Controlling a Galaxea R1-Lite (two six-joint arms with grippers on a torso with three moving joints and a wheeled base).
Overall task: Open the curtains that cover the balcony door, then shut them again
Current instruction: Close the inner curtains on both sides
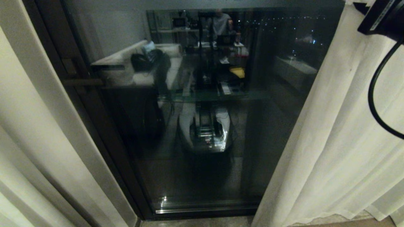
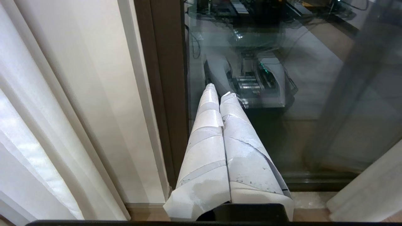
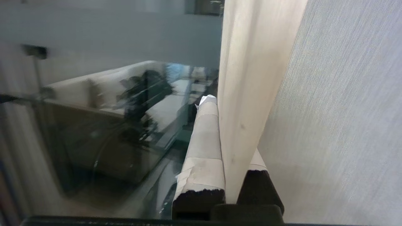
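Now we see the balcony door [image 1: 202,119] uncovered between the two curtains: the left panel [image 1: 38,142] hangs beside the dark frame, the right panel [image 1: 334,151] at the other side of the glass. Our right gripper [image 3: 220,125] is clenched on a fold of the right panel's edge [image 3: 241,94], the cloth pinched between its taped fingers [image 3: 204,141]. Our left gripper [image 2: 220,103] hangs low near the door frame, its fingers pressed together and grasping nothing.

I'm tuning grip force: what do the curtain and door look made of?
The curtain looks like cream woven cloth, matte and slightly sheer, judging by its visible weave. The balcony door looks like glossy glass, since it mirrors the room, in a dark frame, possibly metal.
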